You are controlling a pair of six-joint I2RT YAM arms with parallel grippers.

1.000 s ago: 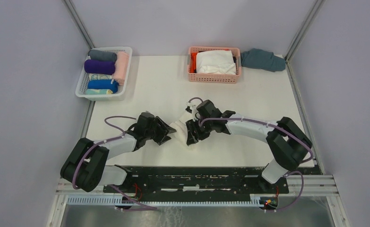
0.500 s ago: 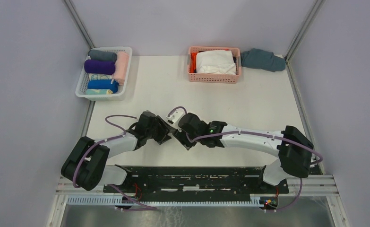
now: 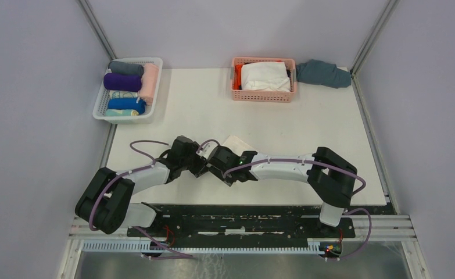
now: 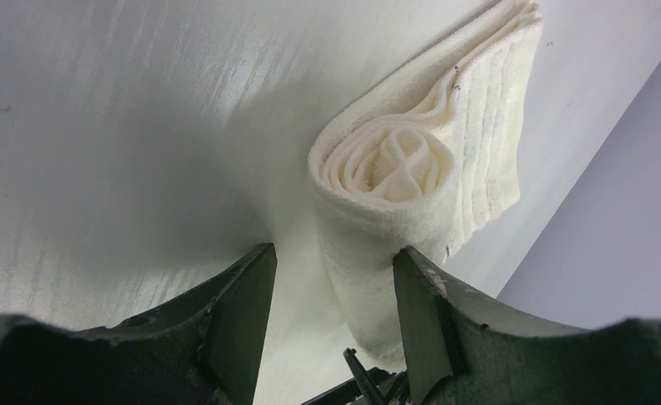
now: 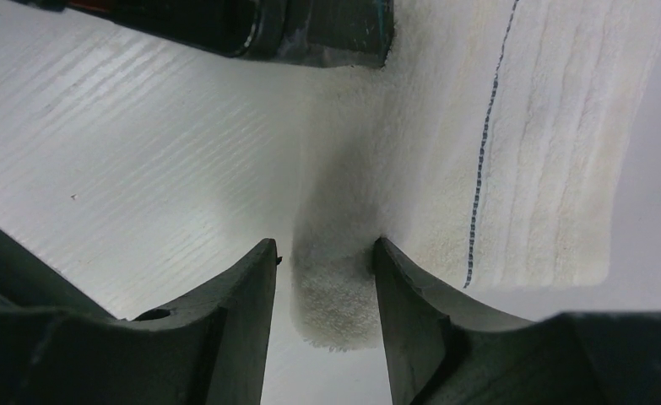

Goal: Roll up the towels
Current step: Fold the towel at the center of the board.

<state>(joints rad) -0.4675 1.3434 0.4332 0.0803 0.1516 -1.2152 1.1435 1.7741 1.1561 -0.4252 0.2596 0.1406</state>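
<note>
White table [image 3: 306,125]: carries everything listed.

White basket [image 3: 100,109], far left corner: rolled towels, among them the purple towel [image 3: 122,82].

Pink basket [image 3: 264,96], far middle: white and orange cloth. Teal-grey cloth [image 3: 323,73] just beside it.

Cream towel [image 4: 411,169], near middle of table: partly rolled, flat tail lying away from the roll.

Left gripper [image 4: 331,291]: jaws open around one end of the cream roll.

Right gripper [image 5: 325,291]: jaws part open around the other end.

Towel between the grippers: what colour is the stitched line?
Dark blue on the cream-white towel; right wrist view shows it best.
</note>
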